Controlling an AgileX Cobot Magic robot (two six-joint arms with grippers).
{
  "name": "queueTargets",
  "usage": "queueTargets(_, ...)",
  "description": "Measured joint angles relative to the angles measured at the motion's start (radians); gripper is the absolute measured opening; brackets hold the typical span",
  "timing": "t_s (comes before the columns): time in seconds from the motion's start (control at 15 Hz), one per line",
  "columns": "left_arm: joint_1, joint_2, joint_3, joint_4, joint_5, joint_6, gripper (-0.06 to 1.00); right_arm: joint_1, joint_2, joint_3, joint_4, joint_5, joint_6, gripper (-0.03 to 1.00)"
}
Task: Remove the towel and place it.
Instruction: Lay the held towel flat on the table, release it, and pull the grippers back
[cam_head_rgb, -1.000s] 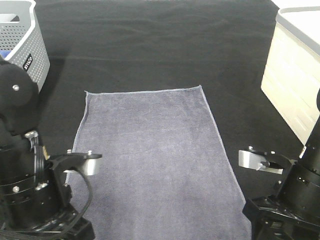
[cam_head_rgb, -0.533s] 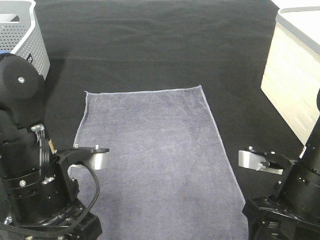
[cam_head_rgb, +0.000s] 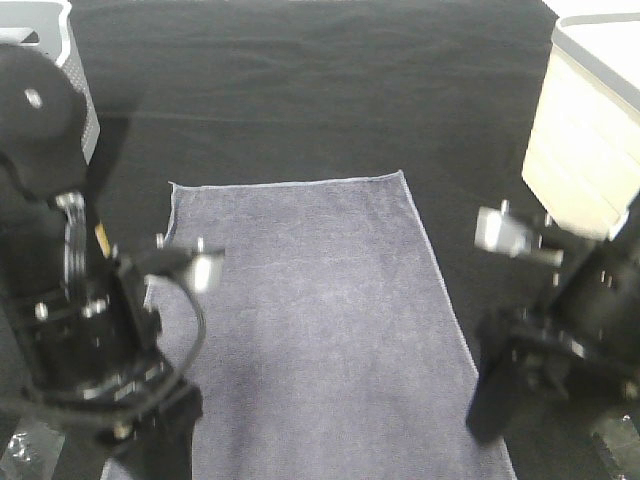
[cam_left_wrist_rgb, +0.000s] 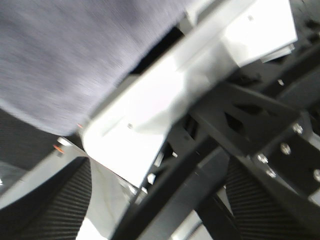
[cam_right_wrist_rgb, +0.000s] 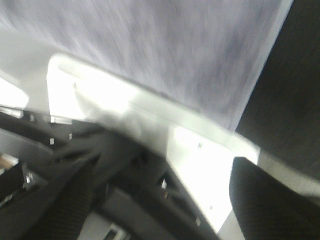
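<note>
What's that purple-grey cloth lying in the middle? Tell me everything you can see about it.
The towel is a long, narrow rectangle of greyish-lavender terry with a soft, fuzzy pile and a thin, lighter hem. It lies unfolded, flat and smooth on the black cloth. Its short far edge runs straight across and its length runs toward the robot, where the near end passes out of view. No part looks lifted. The wrist views show it only as a blur.
</note>
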Motion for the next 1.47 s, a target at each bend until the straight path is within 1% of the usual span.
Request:
queueTargets(0.13,0.0,-0.019,-0.07,0.116,-0.002,-0.091,0.72,0.0,-0.04,-0.098,-0.098,0.031,0.066,0.8)
queueTargets(0.2,0.0,-0.019,-0.105,0.197,-0.002,-0.149,0.76,0.0,-0.049,-0.151,-0.157,0.048,0.107,0.83)
queueTargets(0.33,0.005,-0.019,-0.184,0.338,-0.002,-0.245,0.82,-0.002,-0.051,-0.259,-0.278,0.053,0.165,0.85)
queueTargets(0.4,0.023,-0.019,-0.221,0.366,-0.002,-0.268,0.83,-0.002,-0.05,-0.312,-0.327,0.054,0.182,0.85)
queueTargets(0.47,0.057,-0.019,-0.254,0.374,-0.002,-0.275,0.83,-0.002,-0.045,-0.36,-0.35,0.057,0.184,0.85)
queueTargets(0.6,0.142,-0.019,-0.309,0.37,-0.008,-0.256,0.83,-0.002,0.0,-0.456,-0.355,0.081,0.179,0.85)
queueTargets(0.67,0.223,-0.019,-0.333,0.334,-0.03,-0.215,0.83,-0.021,0.058,-0.524,-0.336,0.099,0.166,0.85)
queueTargets(0.73,0.223,-0.019,-0.333,0.334,-0.03,-0.215,0.83,-0.021,0.058,-0.524,-0.336,0.099,0.166,0.85)
queueTargets(0.8,0.272,-0.019,-0.343,0.301,-0.041,-0.187,0.83,-0.053,0.096,-0.572,-0.303,0.101,0.142,0.85)
queueTargets(0.87,0.354,-0.003,-0.364,0.246,-0.072,-0.126,0.83,-0.123,0.175,-0.653,-0.219,0.103,0.087,0.85)
queueTargets(1.0,0.389,0.059,-0.401,0.221,-0.106,-0.091,0.84,-0.152,0.263,-0.737,-0.174,0.113,0.043,0.85)
queueTargets(1.2,0.395,0.209,-0.526,0.217,-0.142,-0.082,0.84,-0.152,0.407,-0.856,-0.155,0.134,0.013,0.85)
queueTargets(1.33,0.395,0.318,-0.63,0.215,-0.142,-0.08,0.84,-0.152,0.489,-0.94,-0.153,0.149,0.007,0.85)
queueTargets(1.47,0.395,0.418,-0.733,0.217,-0.114,-0.068,0.84,-0.152,0.561,-1.017,-0.153,0.152,0.0,0.85)
